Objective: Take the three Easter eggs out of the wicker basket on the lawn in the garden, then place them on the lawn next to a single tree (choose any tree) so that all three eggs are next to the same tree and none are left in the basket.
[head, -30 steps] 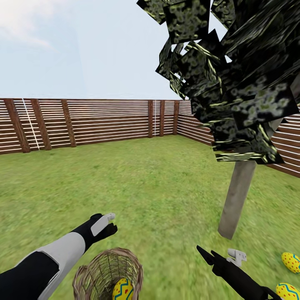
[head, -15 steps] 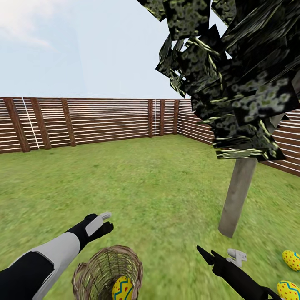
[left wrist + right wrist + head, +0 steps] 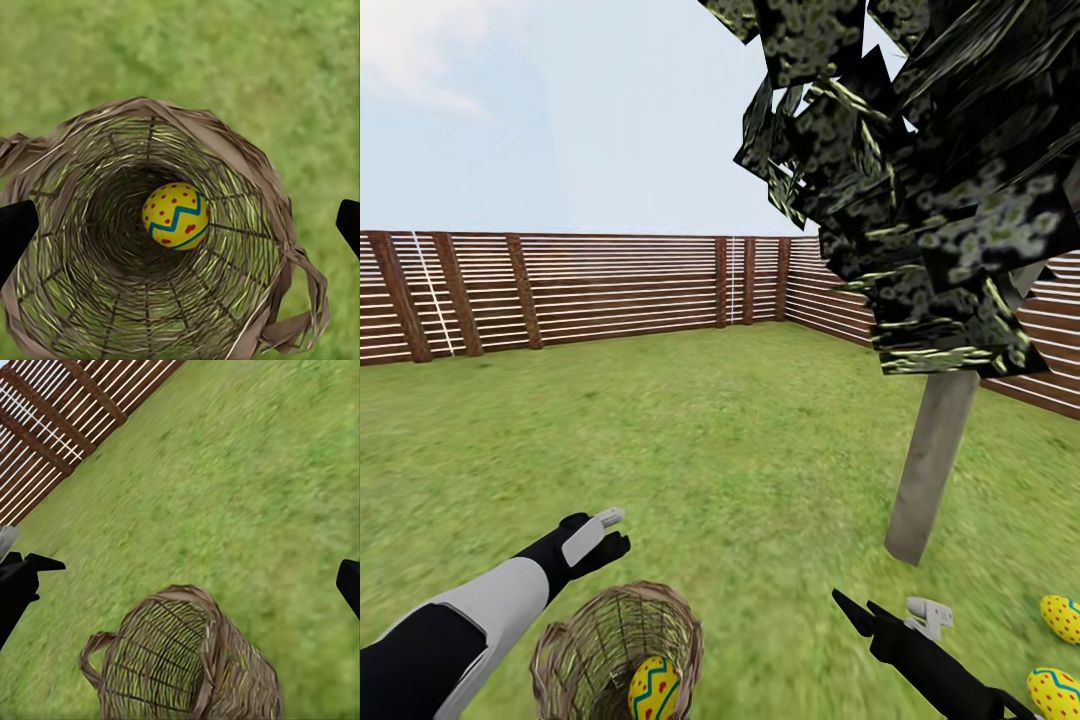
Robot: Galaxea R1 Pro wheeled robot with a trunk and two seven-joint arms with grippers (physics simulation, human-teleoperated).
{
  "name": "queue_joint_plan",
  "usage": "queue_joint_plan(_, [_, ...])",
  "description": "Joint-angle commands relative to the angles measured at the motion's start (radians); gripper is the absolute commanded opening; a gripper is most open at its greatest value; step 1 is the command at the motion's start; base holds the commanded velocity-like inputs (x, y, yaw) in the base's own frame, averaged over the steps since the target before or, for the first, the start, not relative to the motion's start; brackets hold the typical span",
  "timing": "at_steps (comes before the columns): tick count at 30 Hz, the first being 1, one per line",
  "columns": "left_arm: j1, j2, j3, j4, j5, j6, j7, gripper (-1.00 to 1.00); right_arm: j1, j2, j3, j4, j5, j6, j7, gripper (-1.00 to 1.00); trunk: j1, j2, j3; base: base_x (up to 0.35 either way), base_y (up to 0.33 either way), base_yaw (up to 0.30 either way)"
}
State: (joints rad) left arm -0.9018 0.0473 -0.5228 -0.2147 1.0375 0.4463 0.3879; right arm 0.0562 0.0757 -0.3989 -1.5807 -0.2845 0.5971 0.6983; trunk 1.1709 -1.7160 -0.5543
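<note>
Spread left pincer (image 3: 180, 225) hangs above 1 yellow zigzag egg (image 3: 175, 215); descending off-centre risks snagging the woven brown wicker basket (image 3: 247, 161).

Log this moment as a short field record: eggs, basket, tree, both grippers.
egg in basket: one, lying inside the basket
eggs out: two on the lawn, one nearer the tree, the other closer to the robot
tree: trunk upright, eggs to its right
left gripper: open, over the basket, empty
right gripper: open, empty
</note>
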Motion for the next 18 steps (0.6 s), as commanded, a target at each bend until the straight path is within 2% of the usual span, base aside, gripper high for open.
queue_joint_plan(1, [0.000,0.001,-0.008,-0.003,0.010,0.003,0.007,1.00,0.000,0.001,-0.002,-0.001,-0.006,0.007,0.001,1.00,0.004,-0.008,-0.004,0.000,0.000,0.000])
queue_joint_plan(18, [0.002,0.003,-0.008,-0.003,0.010,0.003,0.008,1.00,-0.001,0.000,-0.001,-0.001,-0.007,0.013,0.003,1.00,0.069,-0.127,-0.057,0.000,0.000,0.000])
